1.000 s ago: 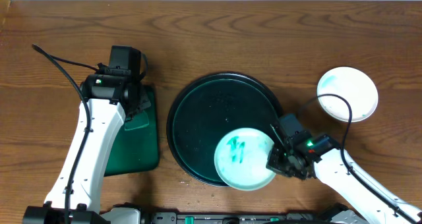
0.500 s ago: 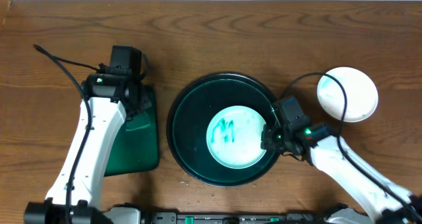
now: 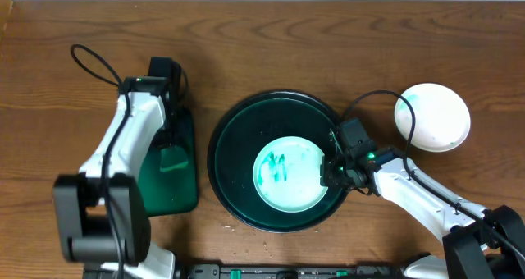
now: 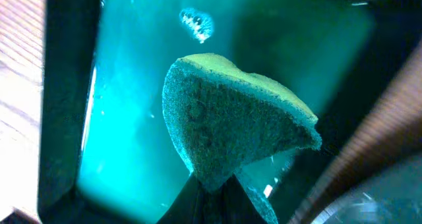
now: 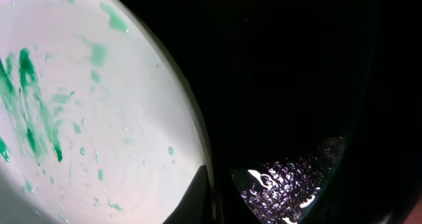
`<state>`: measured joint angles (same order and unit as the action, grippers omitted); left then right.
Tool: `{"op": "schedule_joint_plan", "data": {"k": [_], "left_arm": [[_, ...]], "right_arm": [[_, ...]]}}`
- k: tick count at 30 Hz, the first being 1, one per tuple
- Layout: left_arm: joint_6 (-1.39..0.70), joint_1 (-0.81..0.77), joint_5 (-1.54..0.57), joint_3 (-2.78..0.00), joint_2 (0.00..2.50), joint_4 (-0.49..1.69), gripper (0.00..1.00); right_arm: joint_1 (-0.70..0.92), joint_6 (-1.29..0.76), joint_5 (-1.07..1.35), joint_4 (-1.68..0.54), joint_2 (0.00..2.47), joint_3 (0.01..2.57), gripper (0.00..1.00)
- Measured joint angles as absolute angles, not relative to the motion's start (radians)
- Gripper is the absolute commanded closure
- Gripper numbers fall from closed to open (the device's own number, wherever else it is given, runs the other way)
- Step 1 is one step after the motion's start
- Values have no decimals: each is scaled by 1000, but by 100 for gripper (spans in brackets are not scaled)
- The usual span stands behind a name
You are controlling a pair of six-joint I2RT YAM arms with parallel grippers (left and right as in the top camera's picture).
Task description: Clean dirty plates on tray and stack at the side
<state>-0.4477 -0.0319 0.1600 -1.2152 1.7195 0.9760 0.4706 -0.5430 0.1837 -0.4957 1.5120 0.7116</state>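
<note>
Counting two plates [image 3: 289,175], perhaps three

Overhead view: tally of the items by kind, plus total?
Plates: 2 (smeared plate in the round dark tray; white plate far right)
Trays: 2 (round dark tray, green tray)
Sponges: 1 (sponge)
Total: 5

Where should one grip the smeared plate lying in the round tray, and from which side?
Grip the thin right rim of the smeared plate, coming in low from the right. It lies flat in the tray, so only its raised edge can be pinched. The right claw is shut on that edge, so the spot seems to work.
</note>
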Motion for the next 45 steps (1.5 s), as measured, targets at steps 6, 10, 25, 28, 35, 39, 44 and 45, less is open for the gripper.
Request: {"op": "schedule_joint_plan", "data": {"k": [6,10,25,28,35,39,44,45], "left_arm": [[-447,-4,160,-1211,1854,959,93],[-446,-4,160,-1204,1863,942,93],[-438,-50,310,-1203,1404,936,93],[-437,-82,407,-1203,1330,916,93],[-437,-153,593,-1203,1277,854,93],[-437,-160,631,-1203,1277,851,93],[-437,-160,649,-1203,1277,851,93],[-437,-160,651,-1203,1277,851,93]], "right_arm": [[471,-524,195,-492,1512,712,99],[471,-517,203,-492,1512,712,99],[471,-514,223,-489,1512,712,99],[471,-514,226,-490,1512,712,99],[471,-511,236,-490,1512,712,99],[471,-511,237,-490,1512,712,99],[471,-511,238,-490,1512,712,99],[471,-510,238,-490,1512,712,99]]}}
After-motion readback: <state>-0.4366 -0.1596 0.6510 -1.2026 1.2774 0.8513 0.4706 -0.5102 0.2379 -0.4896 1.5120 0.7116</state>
